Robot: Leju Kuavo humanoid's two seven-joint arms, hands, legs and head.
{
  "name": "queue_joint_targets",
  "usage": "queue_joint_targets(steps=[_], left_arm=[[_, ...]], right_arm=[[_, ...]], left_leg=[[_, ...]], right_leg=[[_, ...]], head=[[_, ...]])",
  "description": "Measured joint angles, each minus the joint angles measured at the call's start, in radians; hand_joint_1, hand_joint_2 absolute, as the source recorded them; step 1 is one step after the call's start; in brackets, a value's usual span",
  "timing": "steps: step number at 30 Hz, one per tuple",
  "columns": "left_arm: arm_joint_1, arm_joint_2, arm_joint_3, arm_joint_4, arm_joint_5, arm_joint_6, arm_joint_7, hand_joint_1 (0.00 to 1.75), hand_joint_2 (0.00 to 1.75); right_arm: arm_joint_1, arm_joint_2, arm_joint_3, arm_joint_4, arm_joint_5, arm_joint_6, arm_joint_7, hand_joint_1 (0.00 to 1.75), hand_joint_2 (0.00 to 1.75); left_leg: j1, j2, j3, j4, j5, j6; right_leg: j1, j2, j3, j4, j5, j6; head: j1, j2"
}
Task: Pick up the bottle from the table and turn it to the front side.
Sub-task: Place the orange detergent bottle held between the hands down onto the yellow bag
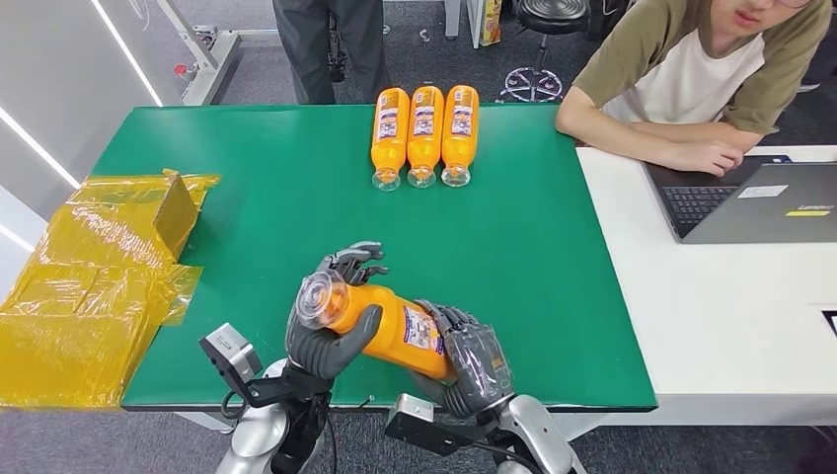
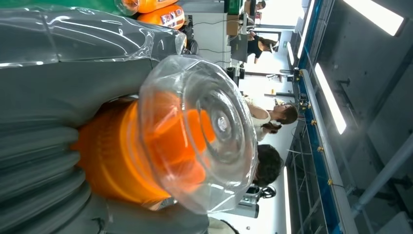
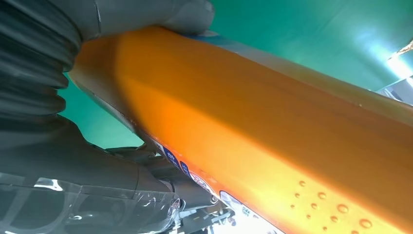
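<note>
Currently the orange bottle (image 1: 390, 330) is held clear of the green table (image 1: 276, 197), near its front edge, between both robot hands. Its long axis is seen to run across the robot's front, slightly slanted: the clear cap end (image 1: 321, 299) is turned toward the robot's left and a little away from the body, while the base end is buried in the right robot hand (image 1: 472, 367).

The left robot hand (image 1: 331, 321) is wrapped around the neck just behind the cap, the thick thumb curled over the near side of the bottle and the darker fingers (image 1: 355, 262) curved around the far side. The right robot hand is closed around the lower body, its fingers pressed against the label (image 1: 422, 329). In the right wrist view the bottle's orange wall (image 3: 272, 126) is seen lying against the thumb (image 3: 146, 17), with a strip of label (image 3: 195, 178) showing along one edge.

Since the bottle is supported at both ends, any turning is judged to be a roll about this long axis. The label is partly visible from above in the head view, so the front is judged to be nearly, though perhaps not fully, brought round. Neither robot hand is nearer than the other; both are already on the bottle.

Three more orange bottles (image 1: 425, 133) lie side by side at the far edge of the table, caps toward the robot, well apart from the held one.
</note>
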Motion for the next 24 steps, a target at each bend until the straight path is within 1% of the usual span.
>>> queue_joint_targets(steps=[2,3,6,10,14,15,17,18,20,23,24], left_arm=[[0.000,0.000,0.000,0.000,0.000,-0.003,0.000,1.75,1.75],[0.000,-0.001,0.000,0.000,0.000,-0.004,0.000,1.75,1.75],[-0.001,-0.005,0.000,-0.002,-0.001,-0.006,0.000,1.75,1.75],[-0.001,-0.008,0.000,-0.011,-0.004,-0.006,0.001,1.75,1.75],[-0.001,-0.008,0.000,-0.013,-0.006,-0.005,0.001,1.75,1.75],[-0.001,-0.008,0.004,-0.016,-0.027,0.020,0.002,1.75,1.75],[-0.001,-0.001,0.023,-0.032,-0.136,0.146,0.012,1.75,1.75],[-0.001,0.005,0.037,-0.044,-0.218,0.236,0.019,1.75,1.75],[-0.001,0.018,0.064,-0.068,-0.394,0.391,0.049,1.75,1.75],[0.003,0.049,0.108,-0.110,-0.727,0.584,0.147,1.75,1.75],[0.005,0.062,0.126,-0.124,-0.833,0.628,0.184,1.75,1.75]], right_arm=[[-0.001,0.000,0.000,0.000,0.002,-0.002,0.000,0.34,1.75],[0.000,0.001,0.000,0.000,0.003,-0.006,0.000,0.00,1.75],[0.002,0.007,0.000,0.000,0.000,-0.030,-0.005,0.00,1.75],[0.007,0.017,0.000,0.000,-0.038,-0.074,-0.024,0.00,1.75],[0.007,0.020,0.000,0.000,-0.047,-0.084,-0.029,0.00,1.75],[0.011,0.022,-0.001,-0.006,-0.065,-0.110,-0.041,0.00,1.75],[0.028,0.028,-0.004,-0.026,-0.112,-0.181,-0.072,0.00,1.75],[0.041,0.031,-0.006,-0.040,-0.136,-0.220,-0.087,0.00,1.75],[0.060,0.033,-0.011,-0.058,-0.145,-0.243,-0.093,0.00,1.75],[0.083,0.035,-0.015,-0.083,-0.146,-0.253,-0.099,0.00,1.75],[0.088,0.036,-0.016,-0.090,-0.148,-0.253,-0.101,0.00,1.75]], left_leg=[[0.000,0.000,0.000,0.000,0.000,0.000],[0.000,0.000,0.000,0.000,0.000,0.000],[0.000,0.000,0.000,0.000,0.000,0.000],[0.000,0.000,0.000,0.000,0.000,0.000],[0.000,0.000,0.000,0.000,0.000,0.000],[0.000,0.000,0.000,0.000,0.000,0.000],[0.000,0.000,0.000,0.000,0.000,0.000],[0.000,0.000,0.000,0.000,0.000,0.000],[0.000,0.000,0.000,0.000,0.000,0.000],[0.001,0.000,0.000,0.000,0.000,0.000],[0.001,0.000,0.000,-0.001,0.000,0.000]], right_leg=[[0.000,0.000,0.000,0.000,0.000,0.000],[0.000,0.000,0.000,0.000,0.000,0.000],[0.000,0.000,0.000,0.000,0.000,0.000],[0.000,0.000,0.000,0.000,0.000,0.000],[0.000,0.000,0.000,0.000,0.000,0.000],[0.000,0.000,0.000,0.000,0.000,0.000],[0.000,0.000,0.000,0.000,0.000,0.000],[0.000,0.000,0.000,0.000,0.000,0.000],[0.000,0.000,0.000,0.000,0.000,0.000],[0.000,0.000,0.000,0.001,0.000,0.000],[0.000,0.000,0.000,0.001,0.000,0.000]], head=[[0.000,0.000],[0.000,0.000],[0.000,0.000],[0.000,0.000],[0.000,0.000],[0.000,0.000],[0.000,0.000],[0.000,0.000],[0.000,0.000],[0.000,0.000],[0.000,0.000]])
